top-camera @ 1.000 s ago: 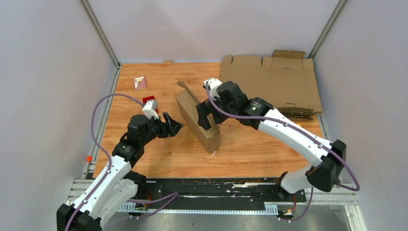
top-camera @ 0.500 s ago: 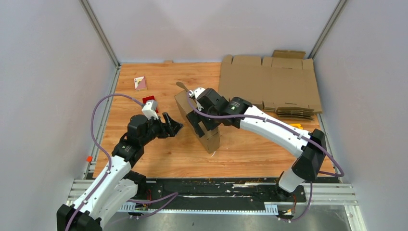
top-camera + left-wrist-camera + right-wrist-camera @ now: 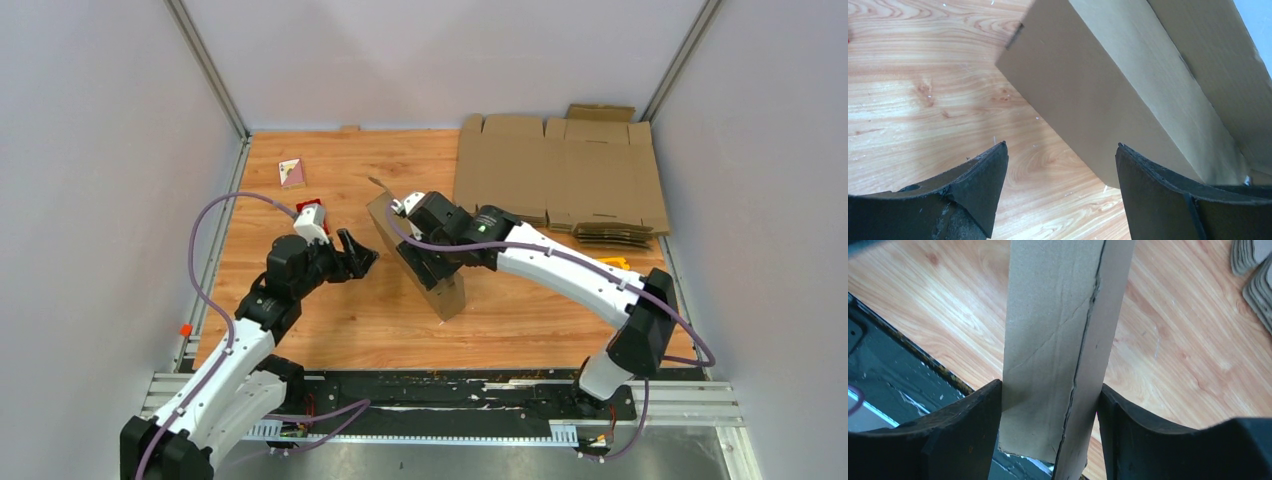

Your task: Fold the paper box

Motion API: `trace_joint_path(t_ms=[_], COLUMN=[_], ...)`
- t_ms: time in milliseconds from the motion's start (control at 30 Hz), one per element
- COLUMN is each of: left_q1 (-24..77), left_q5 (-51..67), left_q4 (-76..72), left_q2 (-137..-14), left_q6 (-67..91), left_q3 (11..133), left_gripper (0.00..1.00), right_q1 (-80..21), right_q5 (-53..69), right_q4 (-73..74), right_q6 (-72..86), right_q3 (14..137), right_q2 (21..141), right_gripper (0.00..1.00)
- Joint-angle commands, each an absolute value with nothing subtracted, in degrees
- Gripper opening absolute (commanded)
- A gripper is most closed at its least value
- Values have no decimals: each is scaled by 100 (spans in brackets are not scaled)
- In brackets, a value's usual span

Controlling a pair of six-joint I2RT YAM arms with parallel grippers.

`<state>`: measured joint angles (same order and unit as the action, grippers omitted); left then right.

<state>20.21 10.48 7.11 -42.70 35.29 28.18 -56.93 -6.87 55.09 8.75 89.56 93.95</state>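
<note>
The plain brown corrugated paper box [image 3: 447,296] is standing on one narrow side in the middle of the pale wood-grain table [image 3: 300,310], running on a slant from far left to near right, with a small curled tab sticking up at its far end. The right gripper [image 3: 425,262] is reaching down over its upper edge and pinching it: in the right wrist view both black fingers are pressing flat against the two broad faces, with cardboard filling the gap between them. This hold is probably keeping the shallow box upright and its walls squeezed together so the closing flap can be tucked in. A ragged seam is running along the narrow face between the fingers, and it looks only partly shut, so the fold seems close to done but not sealed. The cardboard is matte and stiff, with sharp creases. The left gripper [image 3: 1062,147] is hovering just beside the box's left face with its jaws spread wide and holding nothing, likely waiting to brace or press that side. Further out, a small red box [image 3: 309,206] is sitting behind the left wrist, and a pile of flat brown cardboard sheets [image 3: 560,170] is lying at the far right.
</note>
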Motion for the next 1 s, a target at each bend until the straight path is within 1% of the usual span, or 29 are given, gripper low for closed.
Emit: trace_joint_path(t_ms=[0, 100, 267, 367, 533, 633, 667, 800, 833, 967], left_q1=[1978, 1978, 1978, 1981, 1979, 1978, 1978, 1979, 1978, 1978], left_q5=[913, 900, 1460, 1584, 2462, 2805, 2830, 3198, 3246, 3363], left_q4=[130, -252, -1106, -1214, -2041, -1911, -1867, -1934, -1969, -1945], left_q2=[-4576, -4752, -5104, -5585, -6418, -6838, -6948, -7235, -7291, -7560], left_q6=[3534, 3343, 2512, 2067, 1664, 1391, 1298, 1010, 988, 977], left_q3=[3217, 3389, 3676, 4049, 4449, 4879, 4972, 5162, 5181, 5305], left_gripper=[86, 86, 87, 88, 91, 92, 92, 92, 92, 89], right_q1=[-5675, -5616, -5493, -5406, -5286, -5212, -5198, -5160, -5159, -5151], right_q5=[-834, -574, -107, 196, 193, 177, 176, 35, 7, 4], right_q4=[5885, 5866, 5764, 5706, 5688, 5701, 5704, 5673, 5657, 5622], right_q6=[721, 709, 675, 660, 547, 522, 516, 529, 541, 548], right_q3=[8557, 8087, 7452, 7218, 6976, 6916, 6905, 6926, 6948, 7161], right_q2=[8596, 8070, 7388, 7201, 7010, 7000, 6997, 7006, 7015, 7120], right_gripper=[60, 60, 62, 62, 64, 65, 68, 83, 85, 87])
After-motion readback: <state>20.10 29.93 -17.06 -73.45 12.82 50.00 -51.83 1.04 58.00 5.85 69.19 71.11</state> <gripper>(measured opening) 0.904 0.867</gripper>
